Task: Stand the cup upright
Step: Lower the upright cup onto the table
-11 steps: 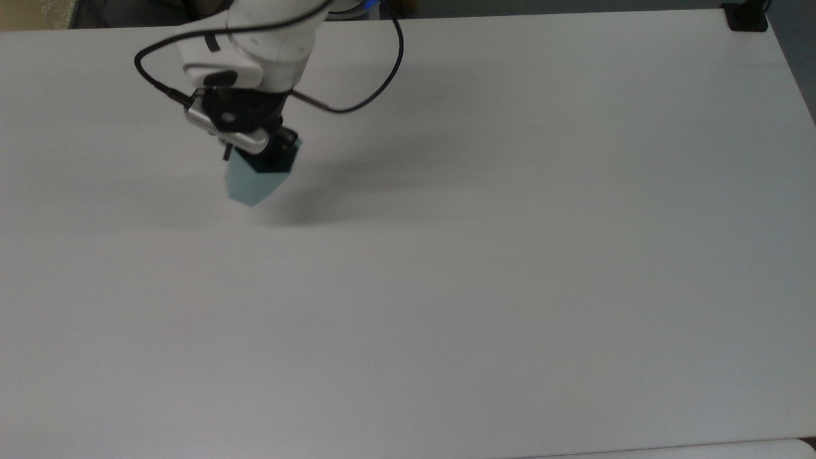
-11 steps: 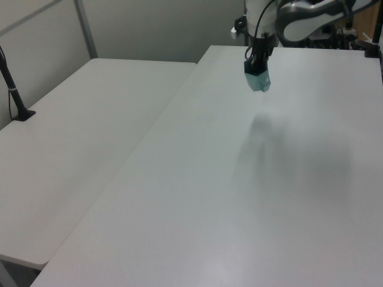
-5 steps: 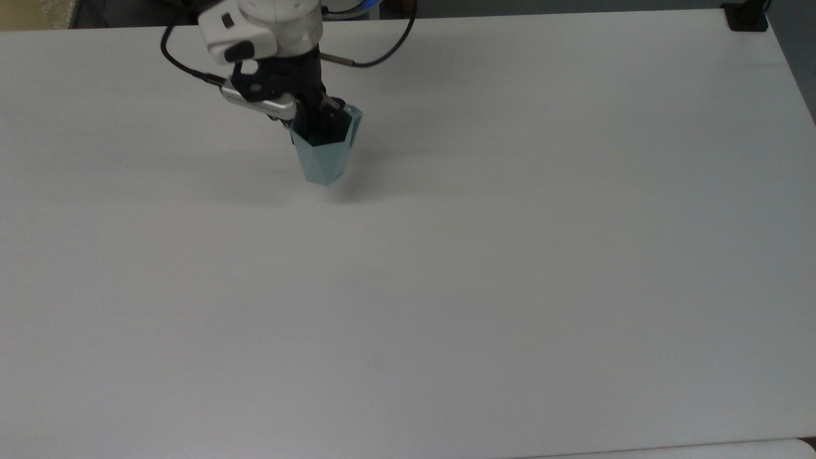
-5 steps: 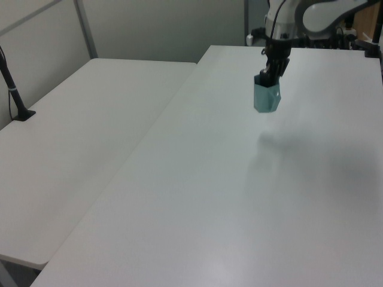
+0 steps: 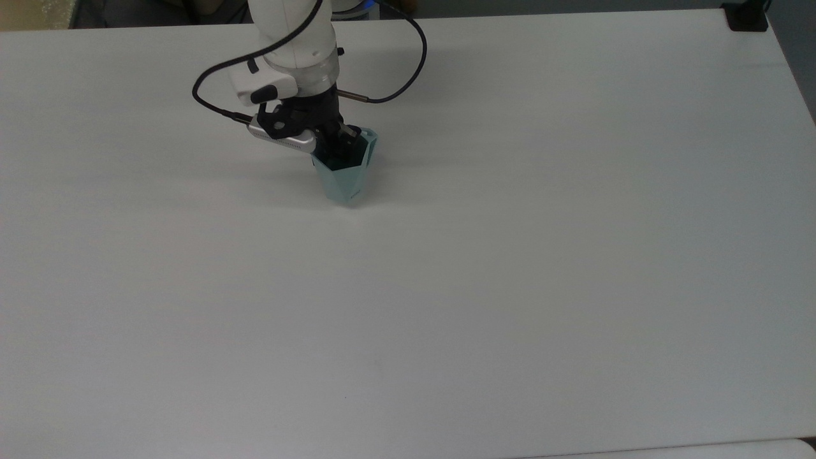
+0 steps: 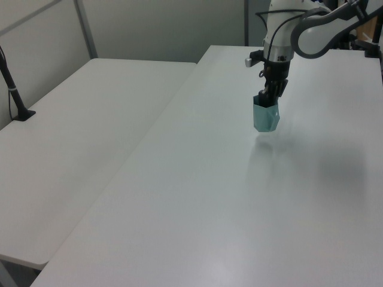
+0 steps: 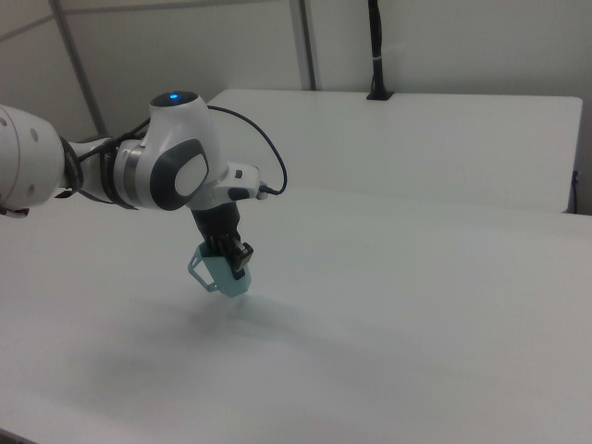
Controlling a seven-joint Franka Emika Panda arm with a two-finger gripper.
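On my screens, the claw [image 5: 336, 145] of the white arm [image 5: 290, 44] grips the cup [image 5: 344, 175] by its rim, one dark finger reaching down inside the mouth and the other against the outer wall. The pale teal-blue, faceted cup hangs mouth-up with its narrow base pointing down at the white tabletop [image 5: 510, 268].

In the top view, the cup sits left of centre and toward the far edge of the tabletop, its open mouth dark around the finger. A black cable [image 5: 395, 70] loops from the wrist across the surface behind it, and a silver camera bar [image 5: 280, 135] juts from the wrist to the top view's left.

From the left view, I see the cup [image 6: 266, 115] just under the claw [image 6: 270, 97], nearly upright, with a faint shadow on the tabletop [image 6: 209, 209] right below its base; I cannot tell whether the base touches the surface or hovers just above it.

The right view shows the cup [image 7: 225, 271] tilted slightly, its small handle [image 7: 197, 268] sticking out to the right view's left, the claw [image 7: 231, 252] clamped at the rim. A second white table [image 7: 416, 139] stands behind.
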